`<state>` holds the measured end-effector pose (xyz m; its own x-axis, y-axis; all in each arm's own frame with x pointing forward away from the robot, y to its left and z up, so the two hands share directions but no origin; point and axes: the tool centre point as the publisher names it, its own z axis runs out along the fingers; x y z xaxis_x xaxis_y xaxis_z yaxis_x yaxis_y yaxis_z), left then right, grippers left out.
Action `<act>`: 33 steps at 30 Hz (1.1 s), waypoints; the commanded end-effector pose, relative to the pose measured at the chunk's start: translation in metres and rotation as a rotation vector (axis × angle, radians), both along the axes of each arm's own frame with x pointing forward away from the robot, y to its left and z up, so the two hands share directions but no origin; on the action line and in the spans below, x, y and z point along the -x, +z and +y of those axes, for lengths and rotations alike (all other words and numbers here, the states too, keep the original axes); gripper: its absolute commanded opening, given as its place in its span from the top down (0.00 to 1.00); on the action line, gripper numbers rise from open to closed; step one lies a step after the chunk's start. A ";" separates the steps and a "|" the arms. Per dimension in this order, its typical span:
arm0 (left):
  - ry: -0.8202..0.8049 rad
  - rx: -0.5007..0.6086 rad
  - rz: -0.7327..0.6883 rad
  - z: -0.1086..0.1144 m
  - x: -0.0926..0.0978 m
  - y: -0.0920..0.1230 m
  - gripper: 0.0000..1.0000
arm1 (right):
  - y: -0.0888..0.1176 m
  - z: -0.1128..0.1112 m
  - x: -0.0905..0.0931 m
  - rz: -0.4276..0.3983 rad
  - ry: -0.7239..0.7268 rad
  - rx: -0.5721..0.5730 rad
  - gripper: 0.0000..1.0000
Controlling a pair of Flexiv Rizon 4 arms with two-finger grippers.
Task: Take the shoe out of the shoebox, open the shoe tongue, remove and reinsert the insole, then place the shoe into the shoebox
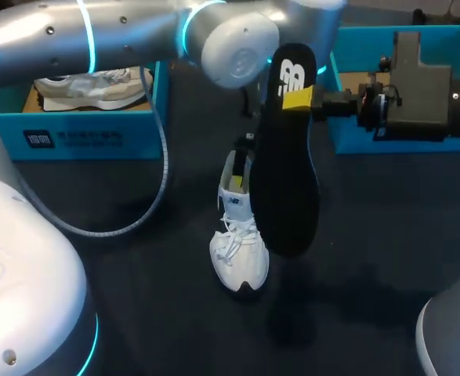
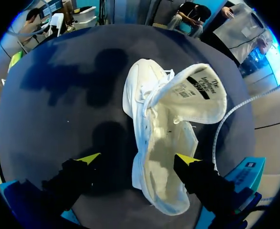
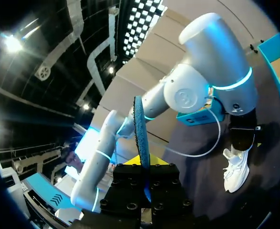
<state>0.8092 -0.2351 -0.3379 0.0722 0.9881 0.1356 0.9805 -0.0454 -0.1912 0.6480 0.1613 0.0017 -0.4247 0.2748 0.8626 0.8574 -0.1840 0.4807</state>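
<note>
A white shoe (image 1: 238, 251) lies on the dark table near the middle, its toe toward the front edge. In the left wrist view its tongue (image 2: 197, 90) is folded up and the inside of the shoe (image 2: 161, 162) shows bare. My left gripper (image 2: 139, 158) hangs open just above the shoe's heel end, fingers wide and holding nothing. My right gripper (image 1: 317, 99) is shut on the upper end of a black insole (image 1: 284, 180), which hangs upright beside the shoe. The right wrist view shows this insole (image 3: 140, 133) edge-on between the yellow tips.
A blue shoebox (image 1: 81, 137) at the back left holds a second, beige shoe (image 1: 96, 86). Another blue shoebox (image 1: 355, 141) stands at the back right, behind my right wrist. My left arm (image 1: 230, 43) spans the back of the table, trailing a grey cable (image 1: 155, 196).
</note>
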 end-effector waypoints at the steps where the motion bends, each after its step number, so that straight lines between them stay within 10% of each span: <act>1: 0.011 0.084 0.002 0.011 -0.005 0.016 0.00 | 0.002 -0.018 0.010 -0.001 -0.055 -0.006 1.00; 33: -0.059 0.773 -0.093 0.049 -0.008 0.139 0.00 | -0.039 -0.075 -0.069 0.325 -0.274 -0.174 1.00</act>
